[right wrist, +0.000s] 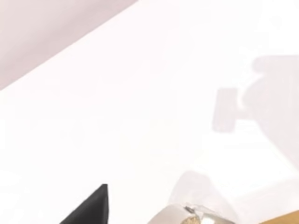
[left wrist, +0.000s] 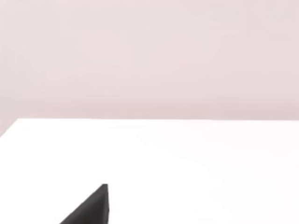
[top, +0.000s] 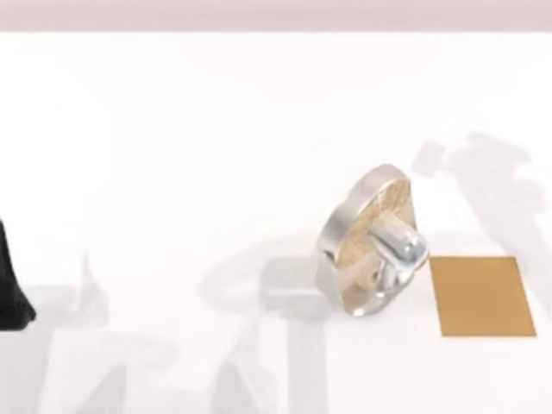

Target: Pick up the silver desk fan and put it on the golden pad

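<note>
The silver desk fan (top: 371, 241) stands on the table right of centre. Its thick ring leans, and its chrome hub (top: 398, 241) points toward the golden pad (top: 481, 295). That flat tan square lies just right of the fan, apart from it. In the right wrist view, a dark part of my right gripper (right wrist: 91, 210) shows beside the fan's rim (right wrist: 173, 215), not touching it. A corner of the pad (right wrist: 285, 218) shows there too. My left arm (top: 13, 289) stays parked at the table's left edge. A dark part of its gripper (left wrist: 91, 210) hangs over bare table.
The white table (top: 190, 172) ends at a far edge against a pale pinkish wall (top: 276, 13). Grey arm shadows lie at the back right (top: 492, 172) and along the front (top: 259, 293).
</note>
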Available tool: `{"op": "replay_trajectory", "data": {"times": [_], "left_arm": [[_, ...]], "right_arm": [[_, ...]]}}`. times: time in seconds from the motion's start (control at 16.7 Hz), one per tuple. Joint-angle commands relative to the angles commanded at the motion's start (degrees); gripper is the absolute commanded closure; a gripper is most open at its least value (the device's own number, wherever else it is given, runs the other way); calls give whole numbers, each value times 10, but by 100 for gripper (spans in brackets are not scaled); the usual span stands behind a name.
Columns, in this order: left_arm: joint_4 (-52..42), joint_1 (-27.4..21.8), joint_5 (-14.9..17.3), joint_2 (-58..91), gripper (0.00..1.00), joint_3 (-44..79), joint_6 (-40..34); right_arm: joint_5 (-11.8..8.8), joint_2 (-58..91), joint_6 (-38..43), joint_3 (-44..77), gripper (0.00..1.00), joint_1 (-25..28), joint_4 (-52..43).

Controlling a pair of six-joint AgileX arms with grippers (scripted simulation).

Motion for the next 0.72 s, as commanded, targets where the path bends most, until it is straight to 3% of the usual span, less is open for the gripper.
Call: {"op": "replay_trajectory", "data": {"times": [0.36, 0.72], "left_arm": [[0, 0, 0, 0, 0, 0, 0], [0, 0, 0, 0, 0, 0, 0]], "right_arm": [[-23, 273, 206, 296, 0, 89, -171], [-47, 493, 336, 437, 0, 156, -337]]}}
